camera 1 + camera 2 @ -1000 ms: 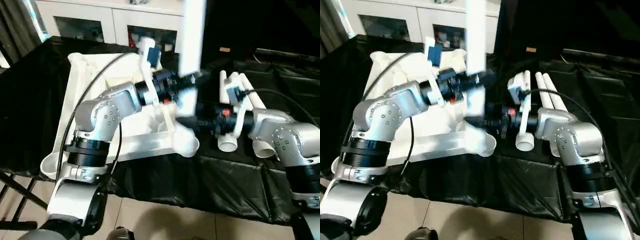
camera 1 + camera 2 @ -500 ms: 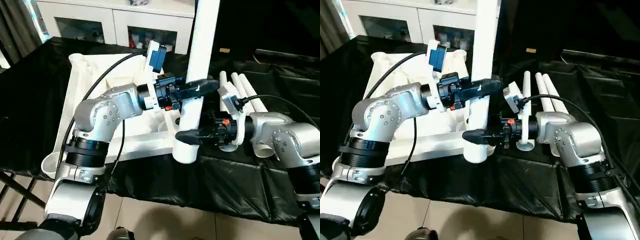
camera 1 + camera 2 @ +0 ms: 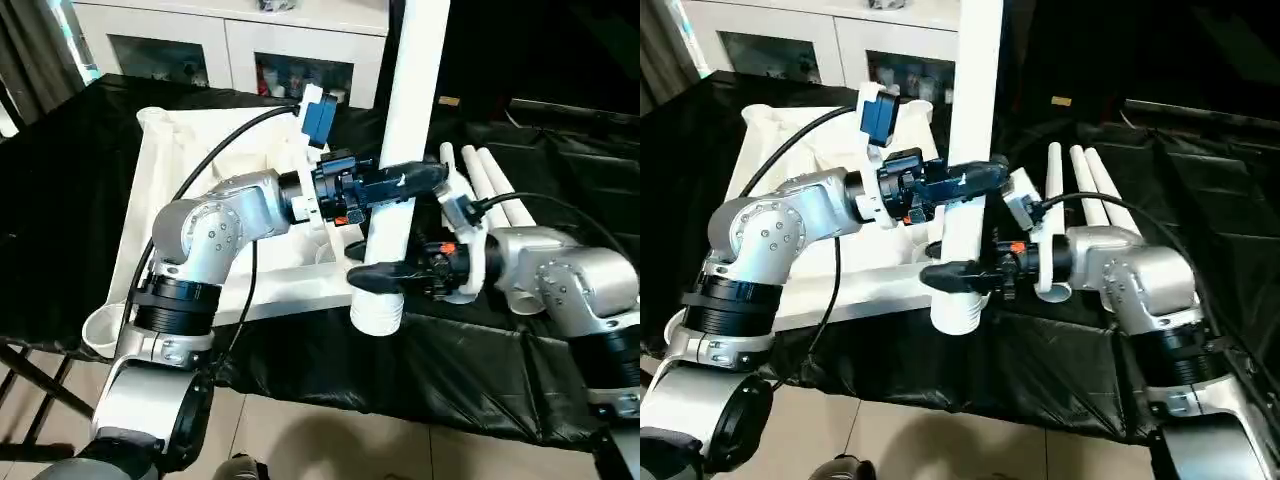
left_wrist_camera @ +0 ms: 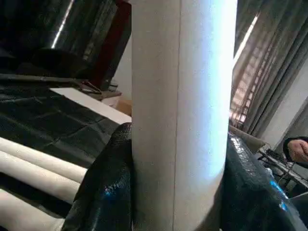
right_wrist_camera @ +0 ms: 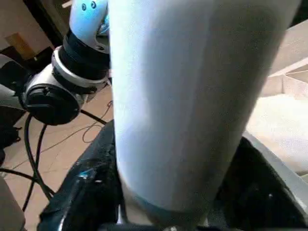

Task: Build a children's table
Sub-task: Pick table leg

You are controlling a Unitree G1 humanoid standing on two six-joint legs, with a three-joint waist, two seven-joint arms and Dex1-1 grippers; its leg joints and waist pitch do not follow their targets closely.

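Gripping the long white tube leg (image 3: 405,150) from both sides, the left pincer (image 3: 400,182) is clamped about its middle with a black finger on each side. The right pincer (image 3: 385,275) sits lower, near the leg's open bottom end, its fingers around the tube; whether it is squeezing tight I cannot tell. The leg stands nearly upright above the front corner of the white plastic rectangular tabletop (image 3: 200,160), which lies underside up on the black-draped counter (image 3: 470,360). Three more white tube legs (image 3: 490,185) lie side by side behind the right arm. A white cabinet with glass doors (image 3: 230,45) stands beyond the counter, and pale floor tiles (image 3: 320,440) show in front.
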